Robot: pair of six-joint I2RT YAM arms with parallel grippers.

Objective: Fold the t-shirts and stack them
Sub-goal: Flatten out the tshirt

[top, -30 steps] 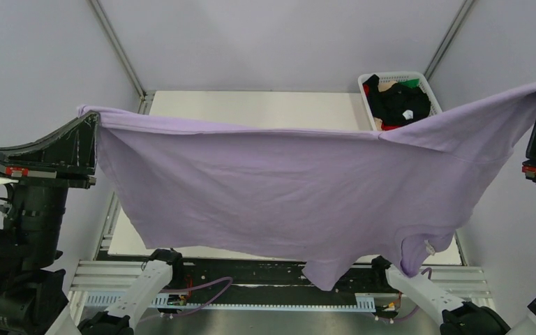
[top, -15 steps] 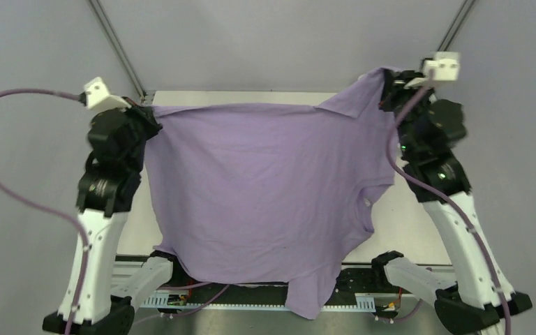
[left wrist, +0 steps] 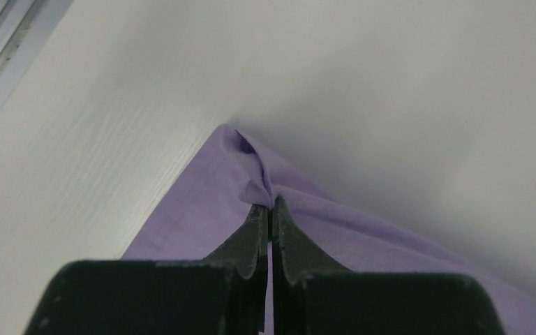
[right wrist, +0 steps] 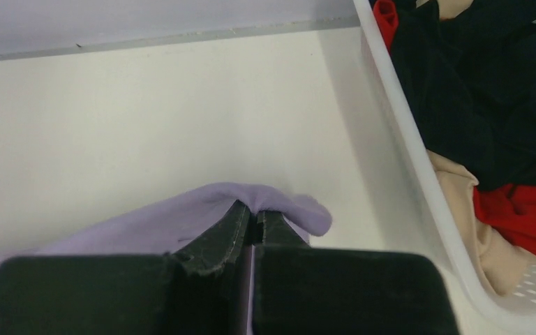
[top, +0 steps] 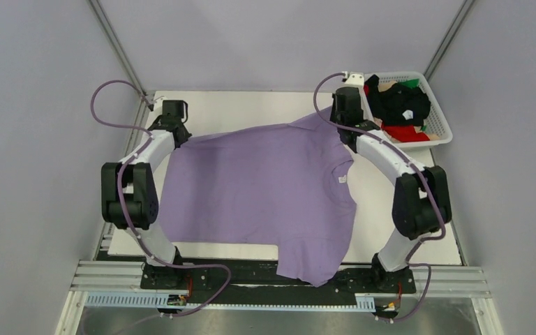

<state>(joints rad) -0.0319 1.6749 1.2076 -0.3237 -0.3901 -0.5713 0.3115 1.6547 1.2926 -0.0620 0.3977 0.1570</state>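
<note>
Lavender t-shirt (top: 265, 188) is down on the white tabletop (top: 251, 105) now, spread nearly flat. A second ago it was stretched high in the air between the raised arms, close under the overhead camera, and half a second ago it was hanging like a curtain. Both arms have since come down and reach toward the far side of the tabletop. The left gripper (left wrist: 271, 206) has its jaws pressed together on the shirt's far left corner, a small pinch of cloth bunched at the tips. The right gripper (right wrist: 255, 218) is clamped the same way on the far right corner, just beside the white basket (right wrist: 405, 153). The small white neck label (top: 342, 180) shows at the shirt's right edge, and one part of the cloth droops over the near edge of the tabletop onto the black rail (top: 209, 273). The basket sits at the far right corner where it was, with the other t-shirts (top: 398, 105) heaped in it, black on top, with red, beige and a bit of green showing.
</note>
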